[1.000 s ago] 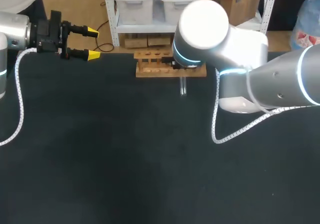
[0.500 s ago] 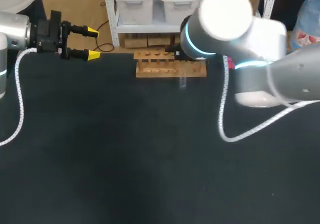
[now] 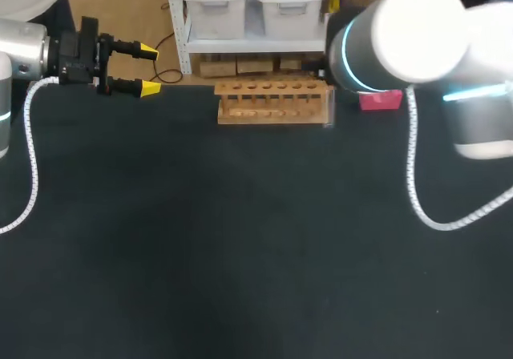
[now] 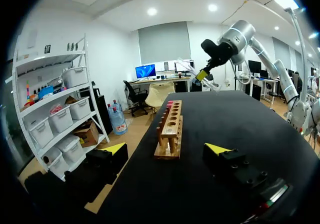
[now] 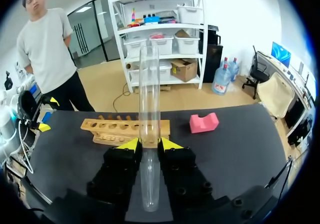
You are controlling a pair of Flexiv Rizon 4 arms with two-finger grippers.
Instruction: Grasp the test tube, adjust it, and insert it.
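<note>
Right jaws, at the end of the right arm (image 3: 417,30), are closed on the test tube (image 5: 149,99). Their yellow tips (image 5: 131,144) press its clear wall from two sides, partway along its length. The tube's long axis runs straight through the grip, one end reaching far past the tips and the rounded end lying back between the black finger bodies. Seen from the left wrist, it hangs tilted in the air near the far end of the wooden rack (image 3: 272,102). That rack sits at the table's (image 3: 240,255) 12 o'clock edge, with a pink block (image 3: 380,99) at its 3 o'clock. The left jaws, on the left arm (image 3: 24,50) at 10 o'clock, stand wide open, holding nothing.
</note>
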